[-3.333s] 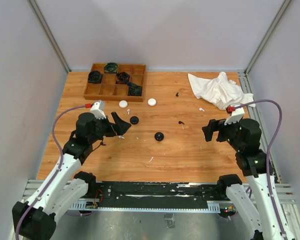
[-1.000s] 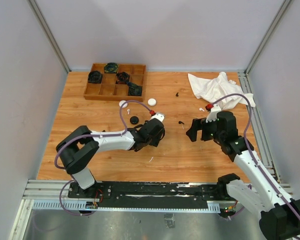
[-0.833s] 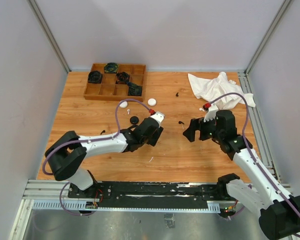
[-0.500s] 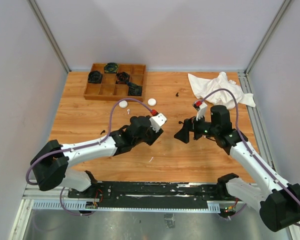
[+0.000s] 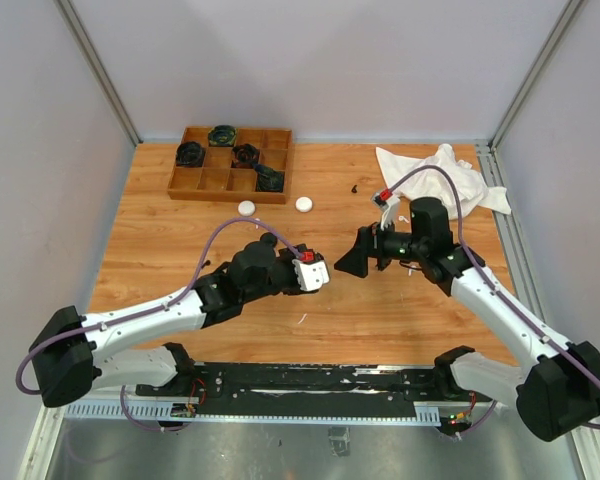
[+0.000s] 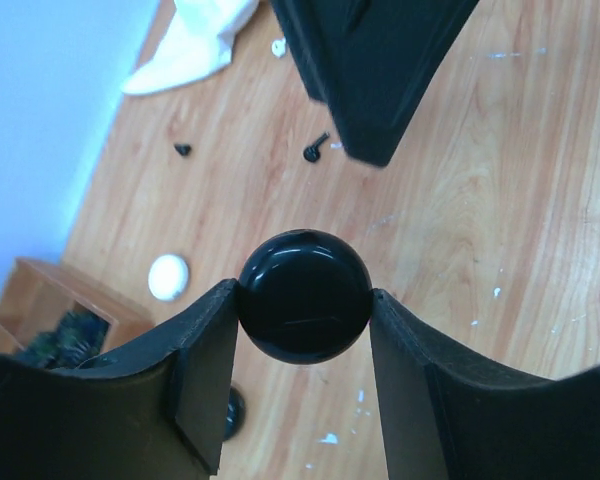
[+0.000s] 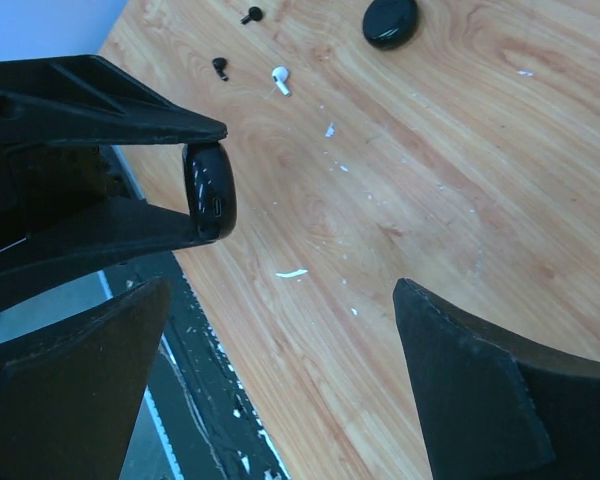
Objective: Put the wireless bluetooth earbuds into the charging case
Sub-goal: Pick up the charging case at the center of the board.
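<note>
Steadiness counts now, I judge: the left gripper [image 6: 305, 322] pinches the black charging case [image 6: 302, 290] above the table [image 7: 460, 180], so I'd bring the right gripper [image 7: 280, 300], jaws wide and empty, squarely onto that case. A white earbud [image 7: 279, 80] and black earbuds [image 7: 220, 67] lie on the table beyond the case, outside both jaws.

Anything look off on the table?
Loose earbuds lie scattered across the table, black and white mixed. A white cloth is crumpled at the far right corner. Small white flecks dot the wood.
</note>
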You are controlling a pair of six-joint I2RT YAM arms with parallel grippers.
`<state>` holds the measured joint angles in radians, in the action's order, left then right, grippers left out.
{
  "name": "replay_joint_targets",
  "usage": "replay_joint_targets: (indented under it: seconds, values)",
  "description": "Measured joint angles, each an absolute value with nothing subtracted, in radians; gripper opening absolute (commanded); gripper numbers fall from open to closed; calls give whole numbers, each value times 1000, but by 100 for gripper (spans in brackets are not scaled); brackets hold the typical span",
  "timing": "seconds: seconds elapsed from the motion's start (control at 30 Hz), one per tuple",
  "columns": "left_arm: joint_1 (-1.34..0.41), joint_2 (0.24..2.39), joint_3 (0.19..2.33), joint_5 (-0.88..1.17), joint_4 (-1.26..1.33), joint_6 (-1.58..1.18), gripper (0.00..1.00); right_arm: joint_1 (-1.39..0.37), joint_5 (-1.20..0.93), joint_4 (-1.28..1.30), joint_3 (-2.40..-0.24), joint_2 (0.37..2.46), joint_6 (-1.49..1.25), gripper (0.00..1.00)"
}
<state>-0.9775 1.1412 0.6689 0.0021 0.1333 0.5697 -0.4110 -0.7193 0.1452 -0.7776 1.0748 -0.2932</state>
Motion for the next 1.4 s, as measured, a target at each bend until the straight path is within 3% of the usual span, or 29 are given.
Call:
replay_joint_targets:
  seconds: [0.53,0.67,1.07,1.2,1.4]
  values:
    - [-980,1117,689,112,108,826,36,-540,-785,124,-878,1189,-368,70]
    - [-985,1114,700,135,97,854,36,-551,-791,125,-878,1212,-366,56]
    - [-998,1114,713,171,42,908,39,-563,-824,157,-905,1234,-313,29]
    - [-1001,1113,715,178,30,915,48,-563,-822,175,-906,1235,-289,17]
    - [-1007,1113,717,177,20,907,63,-563,-829,192,-907,1235,-274,14]
